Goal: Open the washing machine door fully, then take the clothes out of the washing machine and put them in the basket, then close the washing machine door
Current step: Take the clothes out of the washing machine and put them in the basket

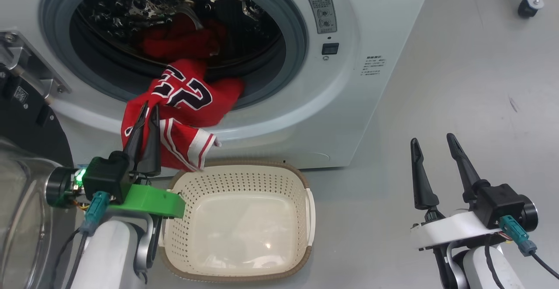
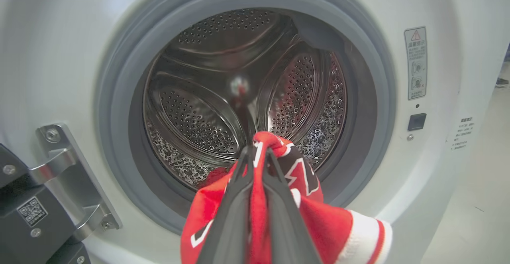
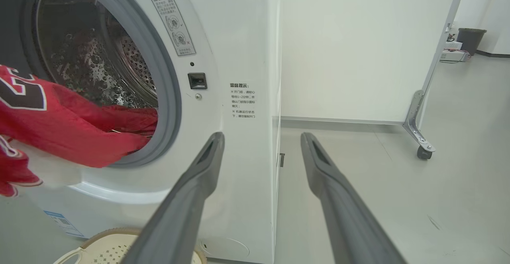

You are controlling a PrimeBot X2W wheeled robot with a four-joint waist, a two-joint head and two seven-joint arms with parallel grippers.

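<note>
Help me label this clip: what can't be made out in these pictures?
- Clothes deeper in the drum: head view, how many is unclear; the hanging red jersey and shadow hide them.
- Door: head view, cut off by left edge.
- Warning sticker: head view, text too small.
- Basket: right wrist view, cut off by bottom edge.

i see a smooth pale grey floor (image 1: 458, 105). the washing machine (image 1: 345, 118) stands directly on it. the basket (image 1: 244, 163) sits on the floor just in front of the machine's base. a caster (image 1: 527, 9) rests on the floor, well apart on the right.
</note>
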